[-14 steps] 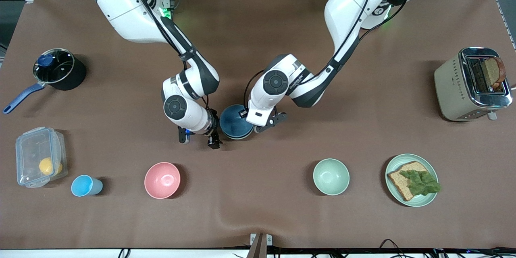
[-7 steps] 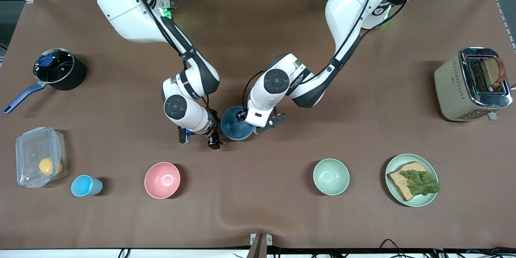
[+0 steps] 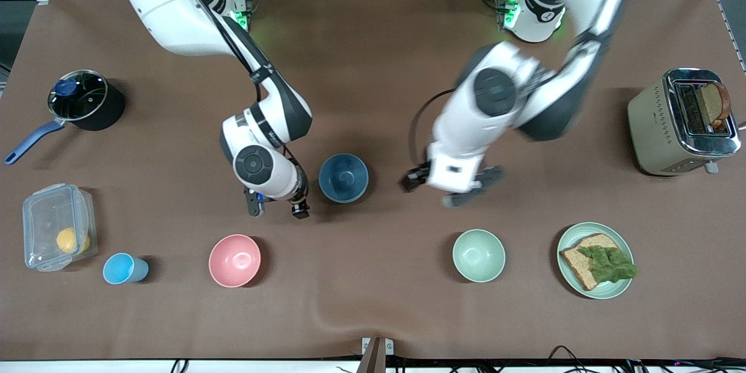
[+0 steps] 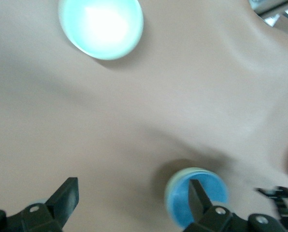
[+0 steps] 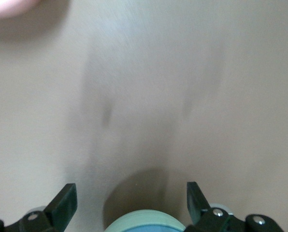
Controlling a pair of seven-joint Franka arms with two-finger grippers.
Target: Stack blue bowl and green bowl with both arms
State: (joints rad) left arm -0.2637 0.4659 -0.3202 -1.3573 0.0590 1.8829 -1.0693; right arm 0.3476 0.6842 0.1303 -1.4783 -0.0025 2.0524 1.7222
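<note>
Sky-blue bowl (image 3: 343, 178) sits nested in the green bowl (image 4: 180, 175) mid-table — front view hides the green rim, left wrist view shows it. Left gripper (image 3: 446, 190) is spread open, empty, over bare table nearby. Right gripper (image 3: 277, 208) is open too, just beside the stack. Pale mint bowl (image 3: 478, 255) lies nearer the camera.

The left hand (image 3: 446, 186) is smeared by motion blur, so its finger edges are soft. In the right wrist view the green bowl (image 5: 145, 227) is cut off at the picture's edge, just between the right hand's fingers (image 5: 198, 199); only a rim sliver shows.
</note>
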